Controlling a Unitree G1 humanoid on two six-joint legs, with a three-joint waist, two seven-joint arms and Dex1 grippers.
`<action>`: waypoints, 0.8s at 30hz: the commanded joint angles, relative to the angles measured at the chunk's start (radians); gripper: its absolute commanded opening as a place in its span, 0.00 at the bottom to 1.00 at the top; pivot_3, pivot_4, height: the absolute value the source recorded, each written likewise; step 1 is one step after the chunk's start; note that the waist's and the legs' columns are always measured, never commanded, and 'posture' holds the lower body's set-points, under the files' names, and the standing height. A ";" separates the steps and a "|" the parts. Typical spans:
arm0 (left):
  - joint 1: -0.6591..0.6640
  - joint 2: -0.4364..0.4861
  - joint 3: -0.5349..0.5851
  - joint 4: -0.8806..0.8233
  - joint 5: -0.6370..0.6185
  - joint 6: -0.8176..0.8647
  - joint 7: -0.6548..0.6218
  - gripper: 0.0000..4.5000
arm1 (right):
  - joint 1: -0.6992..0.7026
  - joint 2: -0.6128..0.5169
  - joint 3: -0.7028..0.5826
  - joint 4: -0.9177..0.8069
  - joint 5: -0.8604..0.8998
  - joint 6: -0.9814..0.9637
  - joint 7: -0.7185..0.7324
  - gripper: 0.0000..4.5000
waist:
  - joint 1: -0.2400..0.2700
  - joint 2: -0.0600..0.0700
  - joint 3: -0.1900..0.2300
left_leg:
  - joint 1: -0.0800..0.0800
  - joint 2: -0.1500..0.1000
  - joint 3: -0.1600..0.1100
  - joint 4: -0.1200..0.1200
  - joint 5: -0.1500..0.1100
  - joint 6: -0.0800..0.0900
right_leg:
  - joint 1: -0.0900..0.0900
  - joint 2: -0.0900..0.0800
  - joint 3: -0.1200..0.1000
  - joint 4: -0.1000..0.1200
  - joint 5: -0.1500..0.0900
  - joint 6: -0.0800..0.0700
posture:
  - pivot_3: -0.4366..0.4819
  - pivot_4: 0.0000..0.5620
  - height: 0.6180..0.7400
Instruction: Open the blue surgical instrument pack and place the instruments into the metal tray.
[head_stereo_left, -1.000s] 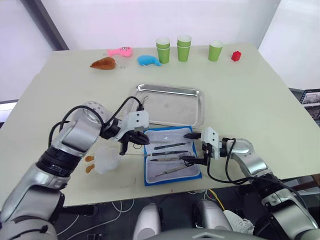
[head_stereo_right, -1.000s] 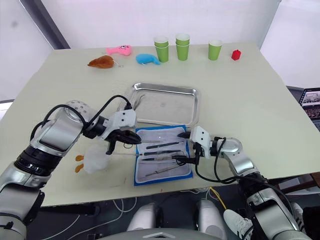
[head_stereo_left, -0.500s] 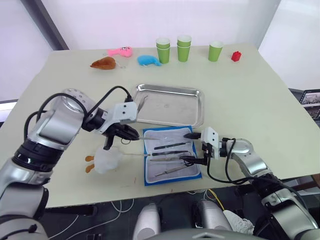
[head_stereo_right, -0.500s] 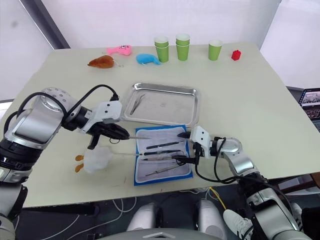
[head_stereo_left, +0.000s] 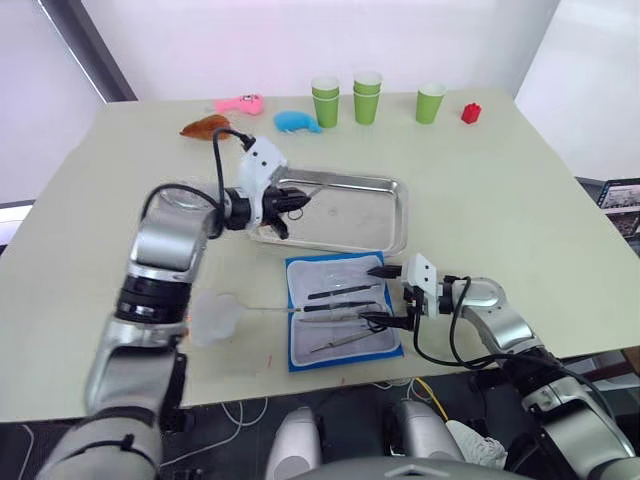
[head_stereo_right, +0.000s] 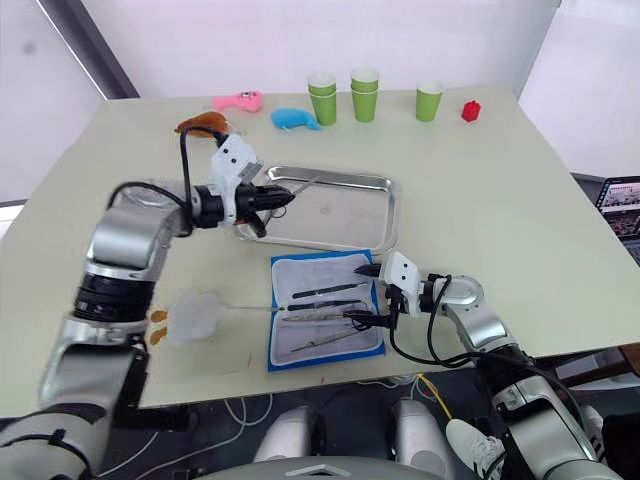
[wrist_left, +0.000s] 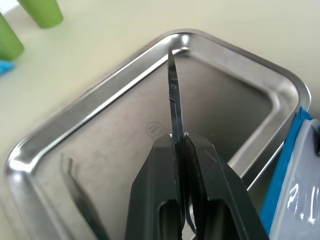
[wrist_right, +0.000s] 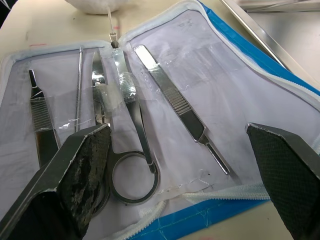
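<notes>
The blue surgical instrument pack (head_stereo_left: 340, 318) lies open on the table, pale lining up, with several silvery instruments (wrist_right: 176, 104) strapped inside, one with ring handles (wrist_right: 131, 172). Just behind it sits the metal tray (head_stereo_left: 355, 218). My left gripper (head_stereo_left: 293, 200) hovers over the tray's left part, shut on a thin blade-like instrument (wrist_left: 172, 90) that points across the tray. A slim pair of tweezers (wrist_left: 80, 200) lies in the tray. My right gripper (head_stereo_left: 370, 295) stands open at the pack's right edge, its fingers (wrist_right: 80, 165) wide apart over the instruments.
At the back stand green cups (head_stereo_left: 326, 100), with a red block (head_stereo_left: 471, 112), a blue plush (head_stereo_left: 297, 121), a pink toy (head_stereo_left: 240, 103) and a brown toy (head_stereo_left: 205, 126). A white translucent lump (head_stereo_left: 215, 315) lies left of the pack, near the front edge.
My left arm has swung from the pack's left edge up and back to the tray, carrying the thin instrument. The right gripper has stayed put.
</notes>
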 joint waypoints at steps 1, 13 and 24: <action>0.024 -0.043 0.009 -0.031 0.069 0.014 0.173 0.01 | 0.072 -0.022 0.075 0.158 -0.152 0.053 -0.057 1.00 | -0.001 -0.001 0.001 | 0.000 0.000 0.000 0.000 0.000 0.000 | 0.000 0.000 0.000 0.000 0.000 0.000 | 0.48 0.27 1.00; -0.021 -0.194 0.070 0.099 0.090 0.126 0.434 0.01 | 0.088 -0.030 0.074 0.143 -0.149 0.047 -0.064 1.00 | 0.002 -0.002 0.000 | 0.003 0.000 -0.004 0.000 0.000 0.000 | 0.001 0.003 0.001 0.000 0.002 -0.003 | 0.48 0.27 1.00; -0.077 -0.205 0.100 0.261 0.074 0.115 0.472 0.01 | 0.079 -0.021 0.072 0.149 -0.151 0.042 -0.074 1.00 | 0.002 -0.002 0.000 | 0.003 -0.001 -0.005 0.000 0.000 0.000 | 0.001 0.003 0.001 0.000 0.002 -0.003 | 0.48 0.27 1.00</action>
